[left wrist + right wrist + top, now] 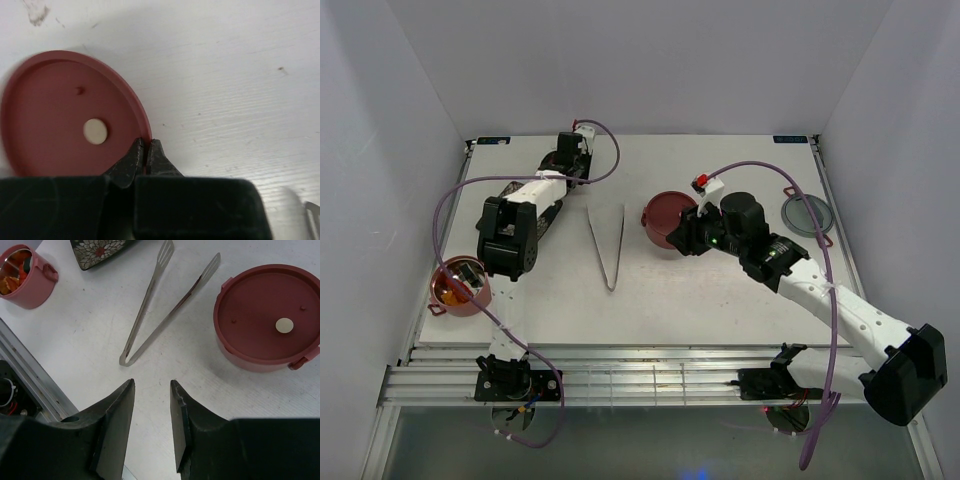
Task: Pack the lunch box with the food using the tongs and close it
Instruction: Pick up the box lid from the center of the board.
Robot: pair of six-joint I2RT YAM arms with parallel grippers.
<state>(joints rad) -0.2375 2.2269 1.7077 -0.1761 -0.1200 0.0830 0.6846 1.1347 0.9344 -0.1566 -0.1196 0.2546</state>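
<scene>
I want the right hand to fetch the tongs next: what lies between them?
Nothing: the right wrist view shows only bare table between the open right hand and the tongs' joined end.

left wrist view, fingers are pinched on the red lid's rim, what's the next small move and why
Probably carry the red lid a little way toward the left. The left gripper is shut on the lid's rim and holds it up off the table. The open tier with orange food inside stands uncovered at the near left, so the lid likely goes there.
</scene>
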